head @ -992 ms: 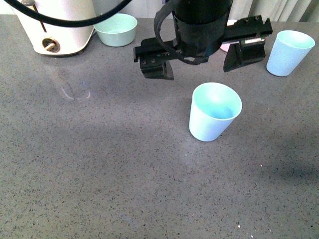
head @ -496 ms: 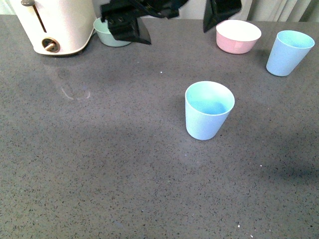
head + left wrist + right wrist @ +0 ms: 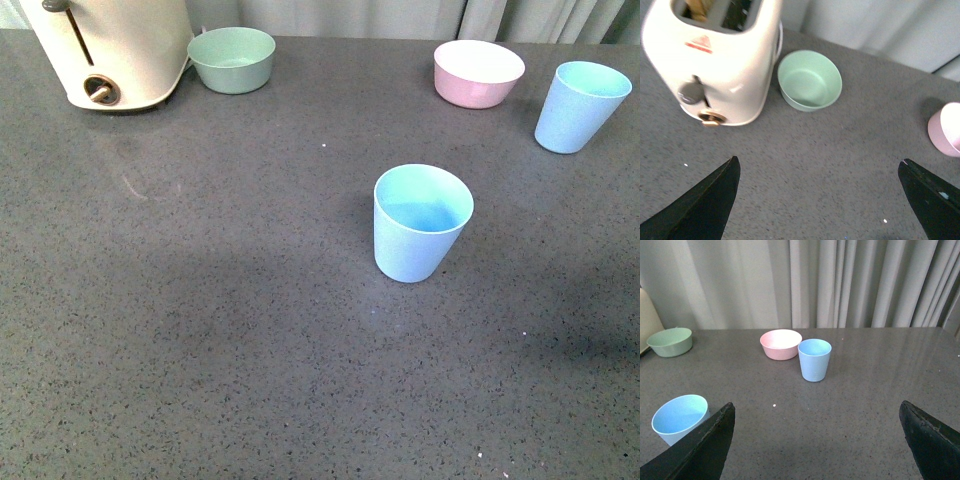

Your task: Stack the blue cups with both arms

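One light blue cup (image 3: pixel 420 222) stands upright mid-table; it also shows in the right wrist view (image 3: pixel 680 418). A second blue cup (image 3: pixel 580 105) stands upright at the far right, next to the pink bowl, also seen in the right wrist view (image 3: pixel 814 359). Neither gripper shows in the front view. My left gripper (image 3: pixel 817 165) is open and empty above bare table near the toaster and green bowl. My right gripper (image 3: pixel 817 407) is open and empty, with the far cup ahead between its fingers and the near cup beside one finger (image 3: pixel 705 447).
A cream toaster (image 3: pixel 115 50) stands at the back left, with a squat green bowl (image 3: pixel 232 58) beside it. A pink bowl with white inside (image 3: pixel 478 72) sits at the back right. Pale curtains (image 3: pixel 840 280) hang behind the grey speckled table (image 3: pixel 200 330).
The black gripper that hung over the table behind the middle cup has risen and left the front view. The cups and bowls have stayed in place.
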